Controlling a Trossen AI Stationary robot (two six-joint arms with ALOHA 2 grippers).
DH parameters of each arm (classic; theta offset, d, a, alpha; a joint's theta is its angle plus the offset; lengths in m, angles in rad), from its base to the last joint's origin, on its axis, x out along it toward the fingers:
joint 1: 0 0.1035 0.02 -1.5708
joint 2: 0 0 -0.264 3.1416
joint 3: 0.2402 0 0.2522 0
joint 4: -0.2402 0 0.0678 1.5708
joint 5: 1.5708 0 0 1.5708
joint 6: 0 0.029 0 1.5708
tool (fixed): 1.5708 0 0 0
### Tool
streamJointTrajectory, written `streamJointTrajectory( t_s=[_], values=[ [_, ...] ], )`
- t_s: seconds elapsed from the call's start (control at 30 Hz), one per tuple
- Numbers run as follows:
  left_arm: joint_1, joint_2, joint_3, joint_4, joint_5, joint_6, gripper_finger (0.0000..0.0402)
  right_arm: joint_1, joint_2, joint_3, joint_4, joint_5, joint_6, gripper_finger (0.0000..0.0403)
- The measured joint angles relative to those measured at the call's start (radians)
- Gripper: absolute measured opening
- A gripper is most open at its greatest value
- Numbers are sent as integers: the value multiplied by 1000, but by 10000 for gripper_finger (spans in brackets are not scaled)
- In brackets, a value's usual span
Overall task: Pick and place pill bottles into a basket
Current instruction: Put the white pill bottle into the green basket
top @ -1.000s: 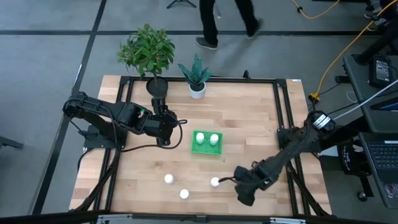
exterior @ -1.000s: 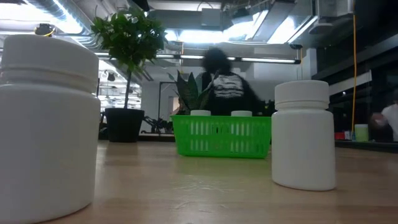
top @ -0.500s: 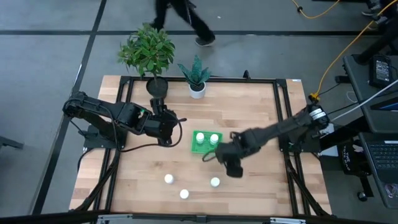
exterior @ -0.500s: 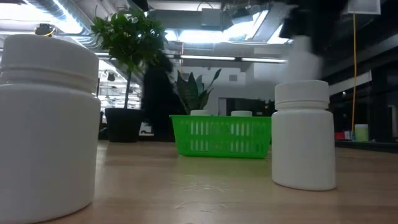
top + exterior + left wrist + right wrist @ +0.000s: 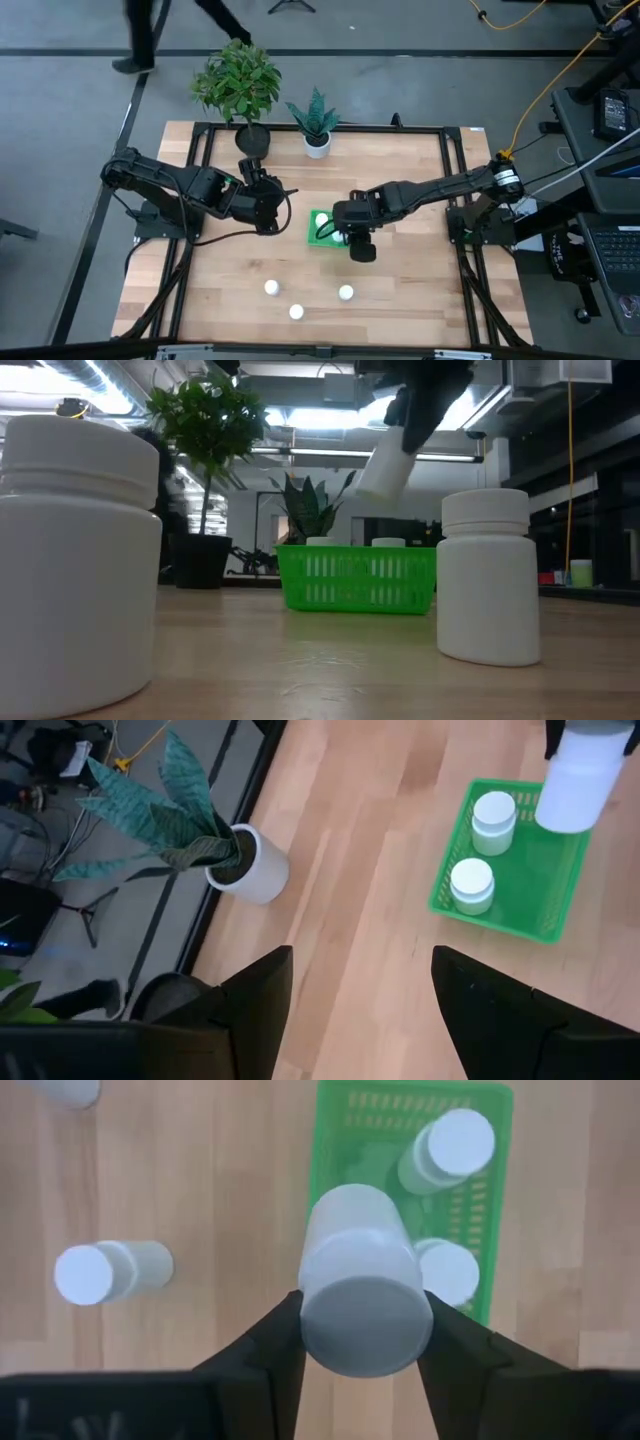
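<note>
My right pincer (image 5: 362, 1350) is closed on one pill bottle (image 5: 362, 1285), a smooth white plastic cylinder with a flat round cap towards my wrist. I hold it in the air, tilted, above the near edge of the basket (image 5: 323, 238), which stands about in the middle of the bench (image 5: 400, 180). The basket is a low rectangular tray of bright green plastic, its walls cut in thin vertical slits like a grille. Inside it two more bottles (image 5: 482, 851) stand upright side by side along the far part, both matt white with a round ribless cap and a narrow neck step under it.

Three other bottles (image 5: 297, 300) stand on the pale wooden planks near the front edge of the bench, well apart from the basket.

My left pincer (image 5: 283, 205) waits high in the air, off to the left of the basket, its fingers partly spread, with nothing between them.

At the back edge stand a white pot with spiky leaves (image 5: 316, 125) and a black pot with a leafy plant (image 5: 240, 90).
</note>
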Motion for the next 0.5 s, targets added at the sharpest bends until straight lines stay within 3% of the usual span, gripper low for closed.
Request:
streamJointTrajectory(
  t_s=[0.5],
  values=[
    [0,1,0,15,-17,-4,233,-13,120,-1,-22,-46,-73,150]
  ],
)
